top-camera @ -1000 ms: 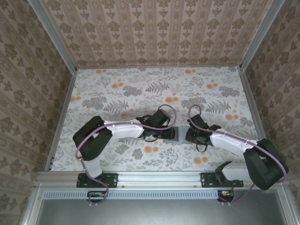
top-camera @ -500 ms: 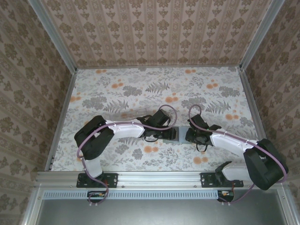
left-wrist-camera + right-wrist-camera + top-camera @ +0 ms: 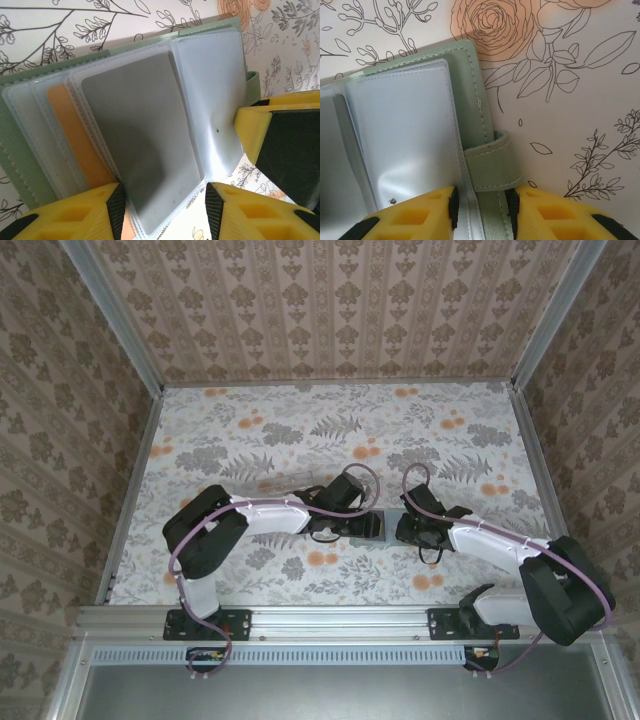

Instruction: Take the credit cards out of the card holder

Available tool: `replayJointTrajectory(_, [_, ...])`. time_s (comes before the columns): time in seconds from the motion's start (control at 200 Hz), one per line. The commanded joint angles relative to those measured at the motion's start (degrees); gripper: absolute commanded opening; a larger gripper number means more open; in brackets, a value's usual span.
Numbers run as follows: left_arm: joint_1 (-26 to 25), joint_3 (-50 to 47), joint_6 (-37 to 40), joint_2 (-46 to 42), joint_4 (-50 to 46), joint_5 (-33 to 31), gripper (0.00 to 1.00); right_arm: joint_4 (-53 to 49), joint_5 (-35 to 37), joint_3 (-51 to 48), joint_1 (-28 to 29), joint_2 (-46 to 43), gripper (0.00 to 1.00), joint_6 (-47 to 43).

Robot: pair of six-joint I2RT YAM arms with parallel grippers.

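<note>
The card holder (image 3: 371, 527) lies open on the floral table between my two grippers. In the left wrist view its green cover (image 3: 20, 165) holds fanned clear sleeves. One sleeve carries a tan-orange credit card (image 3: 75, 135), and the one in front carries a dark grey card (image 3: 135, 140). My left gripper (image 3: 161, 210) is open around that front sleeve's lower corner; its left pad touches the sleeve and its right pad stands apart. My right gripper (image 3: 482, 210) is part open over the card holder's right edge at the green strap (image 3: 492, 167).
Wallpapered walls and a metal frame (image 3: 135, 490) close in the floral table (image 3: 300, 430) on three sides. A faint clear case (image 3: 288, 482) lies just behind the left arm. Open tabletop stretches toward the back wall.
The left arm's elbow has drifted slightly to the right. The left gripper has moved slightly right; the right gripper and the card holder stay where they were.
</note>
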Motion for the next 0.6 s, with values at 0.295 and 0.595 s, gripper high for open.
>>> replayJointTrajectory(0.295, [-0.7,0.8,-0.7,-2.5,6.3,4.7,0.50,0.5,-1.1,-1.1,-0.1,0.4,0.36,0.6])
replayJointTrajectory(0.595, [-1.2,2.5,-0.3,-2.8,6.4,5.5,0.51,0.5,-1.0,-1.0,-0.2,0.4,0.36,0.6])
